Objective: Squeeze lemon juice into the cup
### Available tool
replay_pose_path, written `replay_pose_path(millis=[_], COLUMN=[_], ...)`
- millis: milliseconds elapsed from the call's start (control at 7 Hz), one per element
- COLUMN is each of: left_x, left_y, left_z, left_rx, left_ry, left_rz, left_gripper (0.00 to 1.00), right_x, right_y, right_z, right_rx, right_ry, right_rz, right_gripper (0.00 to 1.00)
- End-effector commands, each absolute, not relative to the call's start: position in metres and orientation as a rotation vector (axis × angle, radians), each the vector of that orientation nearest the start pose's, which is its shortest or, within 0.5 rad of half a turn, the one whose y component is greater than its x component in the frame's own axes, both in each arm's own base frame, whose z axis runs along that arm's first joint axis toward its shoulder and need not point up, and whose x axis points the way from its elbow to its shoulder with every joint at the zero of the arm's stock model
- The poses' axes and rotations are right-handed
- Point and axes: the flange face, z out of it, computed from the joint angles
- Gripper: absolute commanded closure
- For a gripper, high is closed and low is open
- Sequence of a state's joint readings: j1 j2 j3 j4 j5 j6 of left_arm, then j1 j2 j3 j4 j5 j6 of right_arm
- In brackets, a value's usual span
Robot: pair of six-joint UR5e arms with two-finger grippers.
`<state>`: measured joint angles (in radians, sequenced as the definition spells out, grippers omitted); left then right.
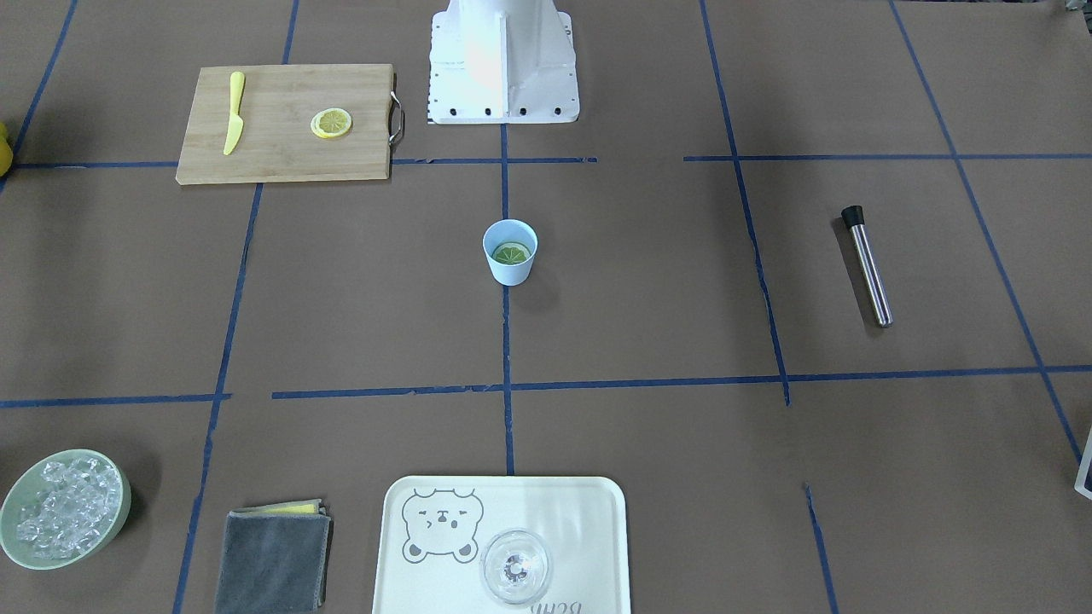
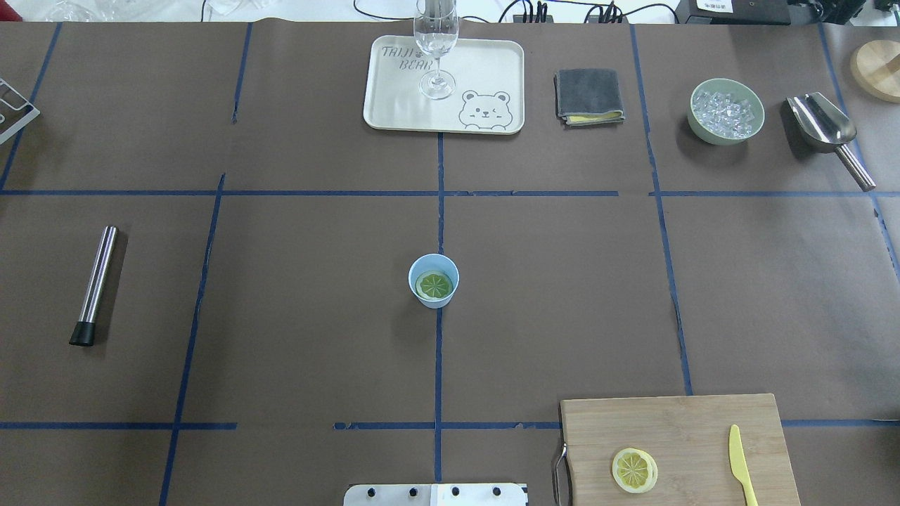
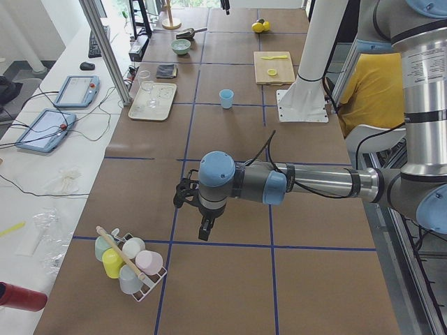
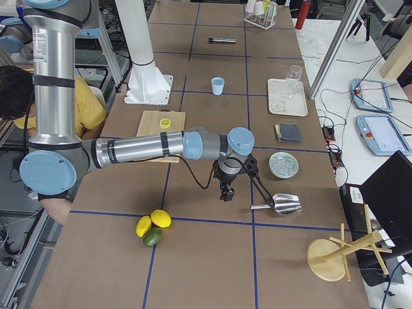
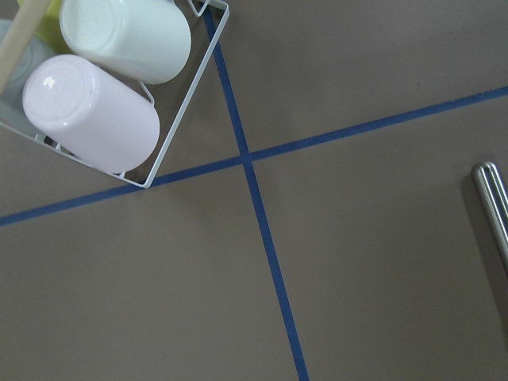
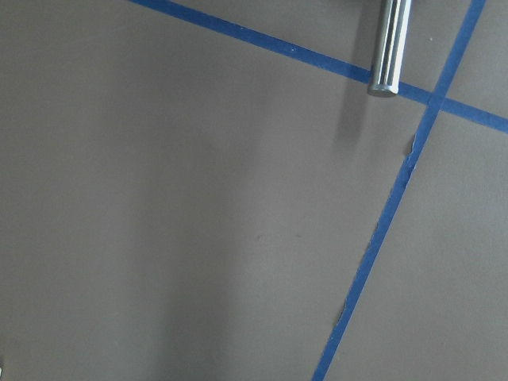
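Far from the cup [image 1: 509, 273], out toward the robot's left end of the tabletop [image 1: 682, 298]: the left arm [image 3: 314, 183], stretched out flat and low, bent down at the wrist. Left tool [image 3: 204, 233] pointing straight down above the tabletop. No telling how far open, but holding nothing. Far from the cup on the other side: the right arm [image 4: 141, 149], stretched out flat too, right tool [image 4: 224, 193] pointing down. No telling its opening either, but holding nothing.

Cup standing up in the middle of the tabletop, on a blue tape line [image 1: 506, 358]. Inside the cup, a greenish round slice [image 1: 512, 252]. Lemon slice [image 1: 331, 123] well apart from the cup, back toward the robot base [image 1: 503, 77] and to the robot's right, lying flat on a wooden cutting board [image 1: 281, 158]. Farther from the cup on that board, a yellow knife [image 1: 234, 112].

Brown paper all over the tabletop, with blue tape in big squares. Past the cup, away from the robot: a tray [image 1: 589, 529] with a bear picture and a clear glass [image 1: 514, 565]. Well to the cup's left, a metal rod [image 1: 870, 273]. Far off to its right, a bowl of ice [image 1: 124, 512]. Behind the robot, a person [image 3: 370, 91] in yellow.
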<state>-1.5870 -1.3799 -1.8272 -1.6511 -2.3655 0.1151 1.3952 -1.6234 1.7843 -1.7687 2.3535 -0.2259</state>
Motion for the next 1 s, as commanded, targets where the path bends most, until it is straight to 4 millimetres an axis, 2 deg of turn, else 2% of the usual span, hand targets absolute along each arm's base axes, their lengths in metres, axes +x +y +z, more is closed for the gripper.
replay_pose_path(millis=[0, 143, 286, 429, 571, 857], left_x=[-0.069, -0.068, -0.071, -0.071, -0.071, -0.071], left_y=[-0.416, -0.413, -0.395, -0.392, -0.41, -0.454], left_z=[0.616, 0.624, 0.634, 0.648, 0.654, 0.613], left_rx=[0.136, 0.095, 0.085, 0.127, 0.109, 0.054], left_ry=[0.786, 0.792, 0.786, 0.777, 0.776, 0.778], left_rz=[0.118, 0.101, 0.099, 0.118, 0.11, 0.091], left_gripper=[0.0, 0.0, 0.0, 0.0, 0.0, 0.0], right_x=[-0.018, -0.018, -0.018, -0.018, -0.018, -0.018], right_y=[-0.466, -0.466, -0.465, -0.464, -0.463, -0.463], right_z=[0.598, 0.599, 0.599, 0.601, 0.602, 0.6], right_rx=[-0.015, -0.018, -0.02, -0.023, -0.025, -0.023], right_ry=[-0.791, -0.79, -0.79, -0.789, -0.789, -0.787], right_rz=[-0.365, -0.36, -0.358, -0.357, -0.355, -0.355], right_gripper=[0.0, 0.0, 0.0, 0.0, 0.0, 0.0])
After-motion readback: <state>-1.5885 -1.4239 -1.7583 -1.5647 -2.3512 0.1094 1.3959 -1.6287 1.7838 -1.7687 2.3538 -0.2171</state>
